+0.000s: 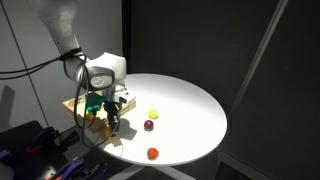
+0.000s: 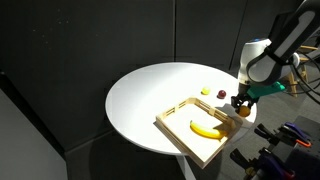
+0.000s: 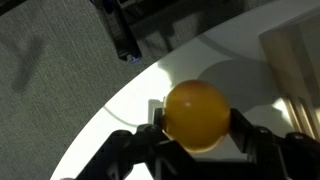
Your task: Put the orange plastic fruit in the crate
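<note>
Seen in an exterior view over a round, smooth white tabletop (image 1: pixel 190 105): black jaws lowered beside the tan slatted wooden crate (image 1: pixel 74 104). From the opposite exterior view, poised at the crate's corner, near a curved yellow banana (image 2: pixel 205 128) inside. At the wrist, jaws clamped on the glossy, rounded orange fruit (image 3: pixel 197 115) above bare tabletop.

Arm (image 1: pixel 60 30): seen bent downward from the top of the frame in both exterior views.
Wrist (image 1: pixel 103 72): a white-and-grey housing, carried directly above the gripper.
Gripper (image 2: pixel 242 103): held low, with the fingers directed downward.
Fingers (image 3: pixel 240 128): dark, pressed against the left and right sides of the orange plastic fruit (image 3: pixel 197 113) in the wrist view.
Grip: the fruit is clamped between the pads.
</note>
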`<state>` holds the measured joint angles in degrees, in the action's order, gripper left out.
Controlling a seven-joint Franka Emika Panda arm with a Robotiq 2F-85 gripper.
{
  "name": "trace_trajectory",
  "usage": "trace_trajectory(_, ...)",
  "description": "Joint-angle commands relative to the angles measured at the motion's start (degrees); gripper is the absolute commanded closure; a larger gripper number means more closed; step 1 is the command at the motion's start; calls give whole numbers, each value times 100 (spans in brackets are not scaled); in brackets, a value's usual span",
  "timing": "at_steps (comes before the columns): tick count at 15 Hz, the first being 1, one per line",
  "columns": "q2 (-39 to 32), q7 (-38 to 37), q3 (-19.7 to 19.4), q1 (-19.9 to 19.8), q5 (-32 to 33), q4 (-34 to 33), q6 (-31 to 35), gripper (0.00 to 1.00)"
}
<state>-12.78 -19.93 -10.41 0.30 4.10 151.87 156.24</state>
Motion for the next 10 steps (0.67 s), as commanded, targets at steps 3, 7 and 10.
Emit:
trace_trajectory(3,598,14,15,-32,139,9,-463,60)
trace_trajectory(7,880,76,174,-55,88,7,-659,60)
trace_trajectory(10,1039,225,389,-41,-15,-43,-861,60)
